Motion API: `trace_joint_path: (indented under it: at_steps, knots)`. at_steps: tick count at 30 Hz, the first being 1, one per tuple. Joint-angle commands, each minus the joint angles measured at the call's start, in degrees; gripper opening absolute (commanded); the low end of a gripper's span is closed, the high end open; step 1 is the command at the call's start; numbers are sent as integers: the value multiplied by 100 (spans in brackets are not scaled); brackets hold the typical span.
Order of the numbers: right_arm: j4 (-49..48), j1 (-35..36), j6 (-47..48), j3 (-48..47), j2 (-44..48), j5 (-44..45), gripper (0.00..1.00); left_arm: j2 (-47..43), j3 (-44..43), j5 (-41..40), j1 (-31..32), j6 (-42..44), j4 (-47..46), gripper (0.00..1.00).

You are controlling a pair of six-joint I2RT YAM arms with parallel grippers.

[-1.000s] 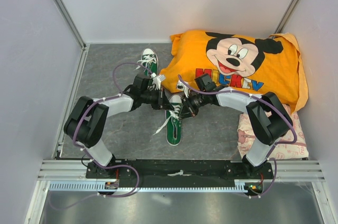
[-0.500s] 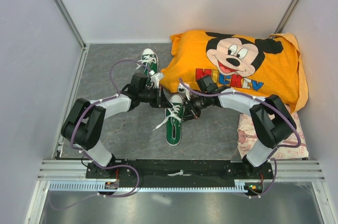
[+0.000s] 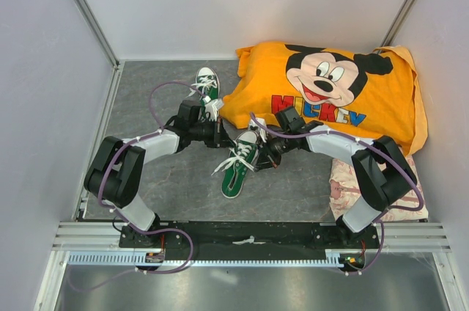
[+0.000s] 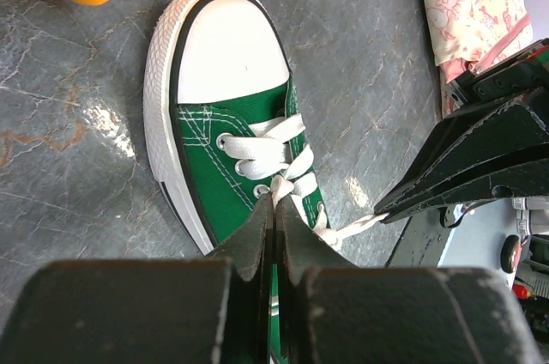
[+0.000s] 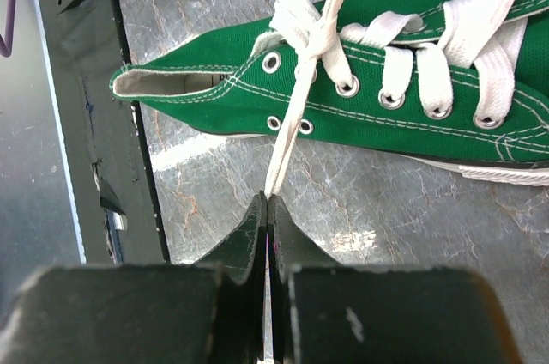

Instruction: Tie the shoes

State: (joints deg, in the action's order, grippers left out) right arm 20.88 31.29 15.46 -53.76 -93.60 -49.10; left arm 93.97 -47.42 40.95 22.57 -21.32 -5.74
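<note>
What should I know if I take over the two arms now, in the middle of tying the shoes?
Left gripper: jaws shut on a lace of the near shoe, over its eyelets.
Right gripper: jaws shut on a bow loop, drawn taut sideways.
Far shoe lies beside the orange pillow, laces apparently loose.
Done: first crossing at the near shoe's top eyelets.
To do: finish tightening its bow, then the far shoe.

centre shoe (image 3: 238, 168): green canvas, white toe cap, white stitching | upper shoe (image 3: 207, 82): same green and white | laces (image 5: 284, 145): white | pillow (image 3: 330, 91), upper right: orange, Mickey Mouse print, red-blue-yellow letters | table (image 3: 168, 179): grey marbled | cloth (image 3: 338, 183), lower right: pink floral
</note>
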Motion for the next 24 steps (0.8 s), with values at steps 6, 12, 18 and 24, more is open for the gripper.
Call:
trace_joint_path:
  at_steps: [6, 12, 18, 24]
  knots:
    - [452, 9, 246, 155, 132, -29, 0, 16, -215, -368, -253, 462, -182, 2]
    - [487, 0, 282, 199, 149, -21, 0, 60, -259, -377, -323, 515, -129, 2]
    - [513, -44, 291, 252, 184, -21, 0, 86, -277, -377, -384, 585, -68, 2]
    - [531, -70, 291, 269, 184, -38, 0, 86, -259, -333, -393, 576, -59, 2]
